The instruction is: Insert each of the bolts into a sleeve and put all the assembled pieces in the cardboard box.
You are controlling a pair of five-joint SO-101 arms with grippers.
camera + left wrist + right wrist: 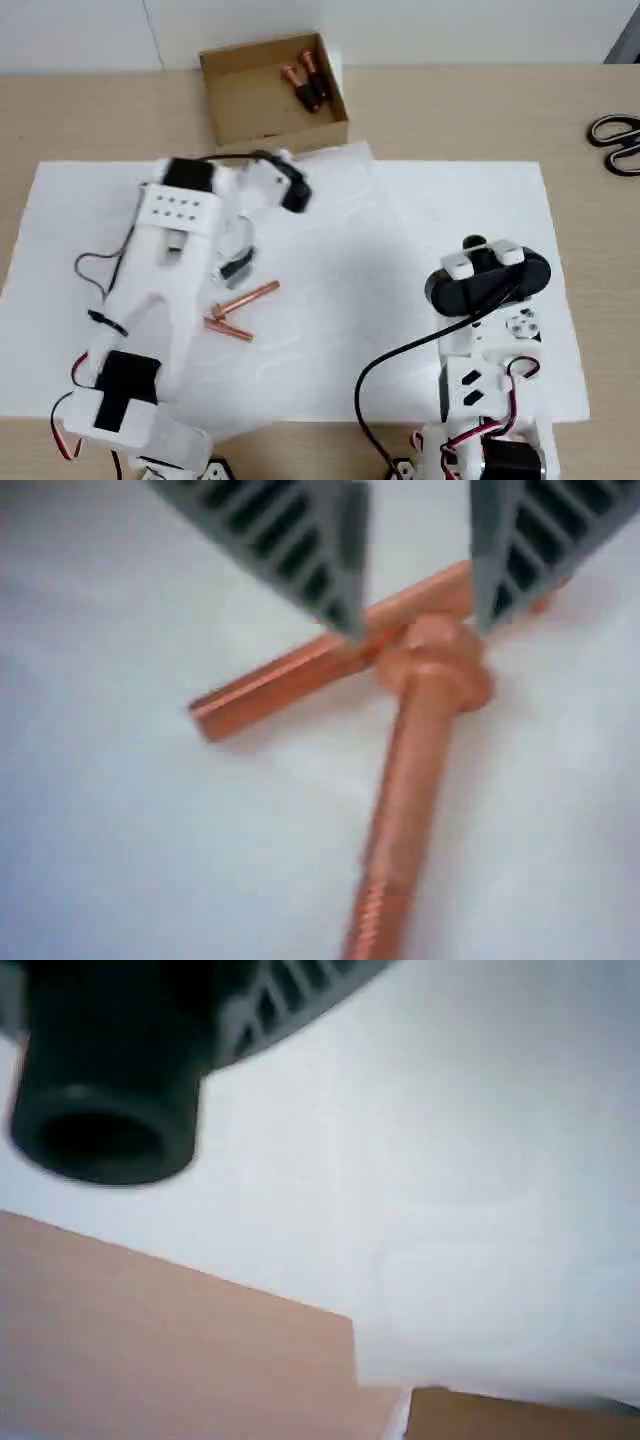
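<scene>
**Left wrist view: open fingers poised over the meeting point of two bolts**

The left gripper (pixel 415 620) hangs low over the white paper sheet (pixel 400 300) with its two grey ribbed fingers (pixel 300 550) spread apart and nothing held between them. One copper bolt lies on the sheet and runs across beneath both fingertips. One fingertip sits right at this bolt's upper edge, though I cannot tell whether they actually touch. A second bolt (pixel 405 780) lies at an angle to the first. Its rounded head touches the first bolt's side just below the gap between the fingers, and its threaded shank points away from them.

From the high view, these two copper pieces rest together on the sheet just beside the left arm's front end, forming a narrow V. The cardboard box (pixel 235 105) stands on the wooden surface (pixel 450 110) beyond the sheet's far edge, well apart from the loose pair, with assembled pieces (pixel 305 82) lying in its right-hand part. The right arm (pixel 488 275) sits folded over the sheet's right side. A pair of scissors (pixel 618 142) lies at the surface's far right edge.
</scene>
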